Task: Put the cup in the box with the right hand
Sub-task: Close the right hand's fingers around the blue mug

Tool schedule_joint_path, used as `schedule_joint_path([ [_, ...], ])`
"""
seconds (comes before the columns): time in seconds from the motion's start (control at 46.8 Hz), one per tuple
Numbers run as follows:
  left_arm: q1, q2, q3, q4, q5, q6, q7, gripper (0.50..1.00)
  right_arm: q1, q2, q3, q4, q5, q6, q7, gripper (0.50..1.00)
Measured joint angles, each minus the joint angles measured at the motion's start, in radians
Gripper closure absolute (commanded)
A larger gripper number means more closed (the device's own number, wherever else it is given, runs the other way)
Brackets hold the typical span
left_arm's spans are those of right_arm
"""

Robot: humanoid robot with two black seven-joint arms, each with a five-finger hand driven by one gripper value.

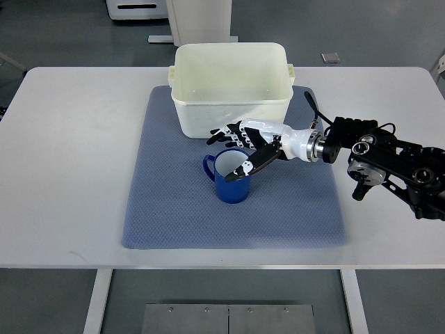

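On a white table [69,174], a blue-grey mat [167,209] is laid flat, and a blue cup [229,178] with a white inside is stood upright on it, its handle turned to the picture's left. Just behind the cup, a cream box [231,87] is set at the mat's far edge, well within reach yet apart from the cup. From the right edge, the right hand [250,142] is extended over the cup; its fingers [226,132] are spread above the far rim, while the thumb is laid across the cup's mouth. No firm clamp on the cup is seen
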Motion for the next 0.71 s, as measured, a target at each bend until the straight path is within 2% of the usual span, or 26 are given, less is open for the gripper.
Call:
schedule_joint_path([
  [0.706,0.000,0.000,0.000,0.000,0.000,0.000,0.000,0.500,-0.044,0.010,-0.023,-0.019,-0.001,-0.007,0.005,0.519],
])
